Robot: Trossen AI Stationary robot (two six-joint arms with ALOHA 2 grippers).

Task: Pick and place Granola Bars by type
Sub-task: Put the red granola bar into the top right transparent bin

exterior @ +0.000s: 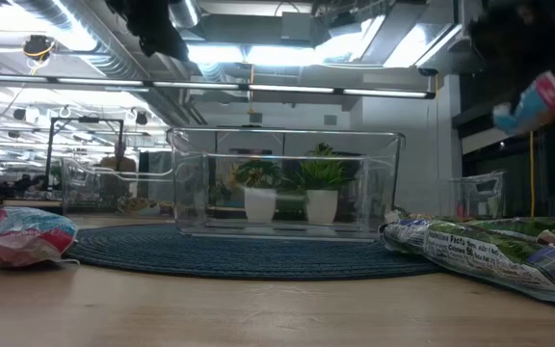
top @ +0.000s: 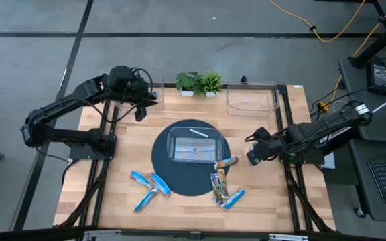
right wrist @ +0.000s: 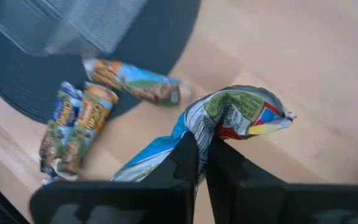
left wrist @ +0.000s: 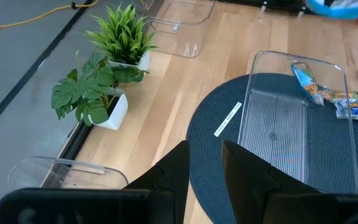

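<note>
**Right arm lifted a blue bar off the worktop**

The right gripper (right wrist: 202, 163) had its jaws clamped on a blue granola bar (right wrist: 229, 118), held in the air above the worktop's (top: 260, 194) right side. The left gripper (left wrist: 204, 171) hovered near the back-left bin (top: 131, 94), jaws slightly apart and holding nothing. Three orange-brown bars (top: 221, 177) lay at the round mat's (top: 163, 175) right edge beside another blue bar (top: 234, 198). Three blue bars (top: 149, 188) lay at its front left. The centre bin (top: 194, 144) stood on the mat.
</note>
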